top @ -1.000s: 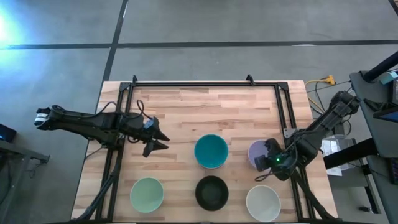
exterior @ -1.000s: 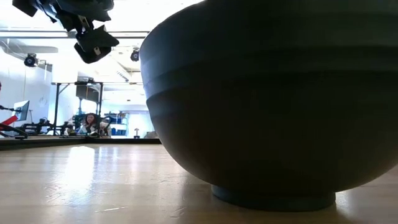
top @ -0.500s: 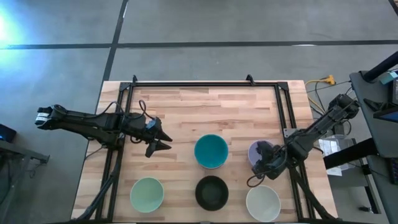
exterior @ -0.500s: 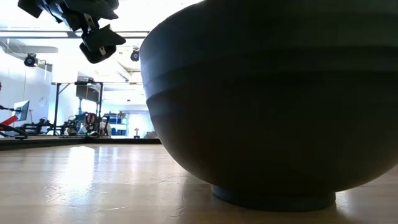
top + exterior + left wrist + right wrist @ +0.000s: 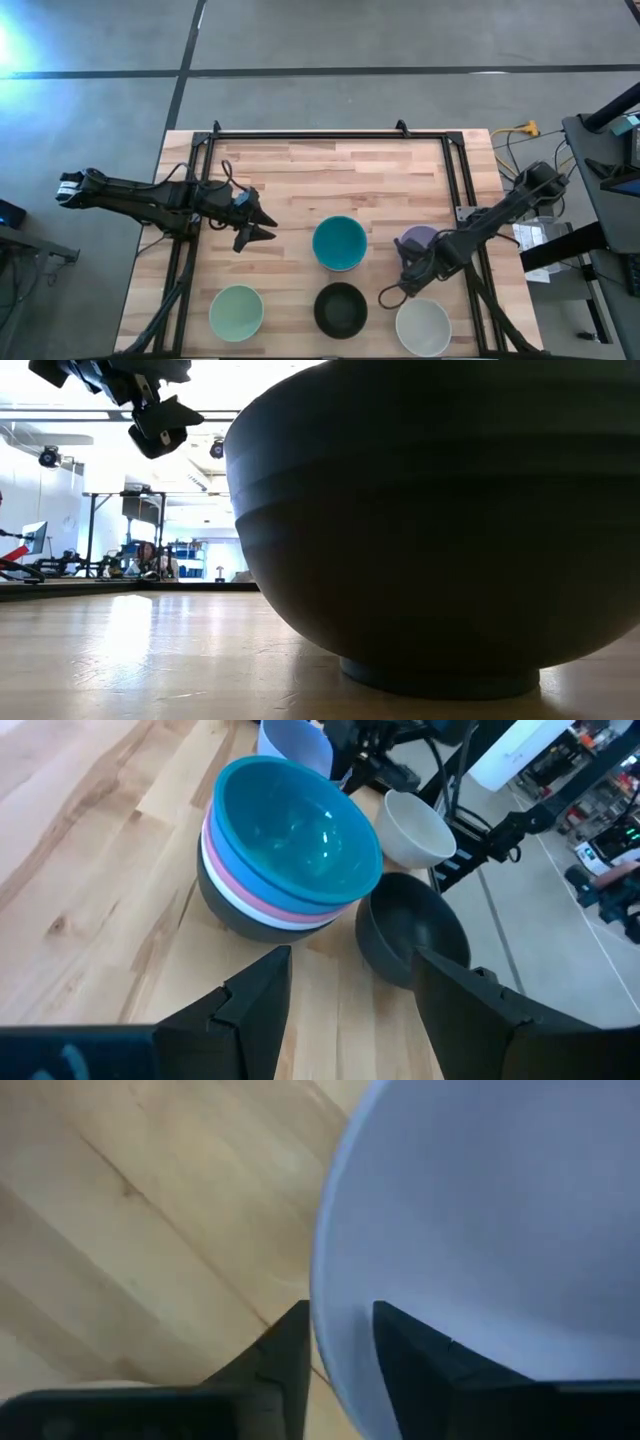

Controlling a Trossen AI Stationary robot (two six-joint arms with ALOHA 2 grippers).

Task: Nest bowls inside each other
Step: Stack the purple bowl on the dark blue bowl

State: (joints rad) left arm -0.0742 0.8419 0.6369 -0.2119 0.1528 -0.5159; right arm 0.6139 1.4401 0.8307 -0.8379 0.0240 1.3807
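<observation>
We see smooth, round plain bowls on a pale plank surface. At centre right, the right gripper straddles the lavender bowl's rim. The left gripper hovers at centre left, fingers spread, empty. We count one teal-topped stack, one pale green bowl, one black bowl, one white bowl.

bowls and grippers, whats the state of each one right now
teal bowl: top of a nested stack, over pink, white and dark bowls
lavender bowl: rim between the right gripper's fingers
black bowl: upright, empty, alone
pale green bowl: upright, empty, alone
white bowl: upright, empty, alone
left gripper: open, holding nothing, above the table
right gripper: straddling the lavender bowl's rim
</observation>
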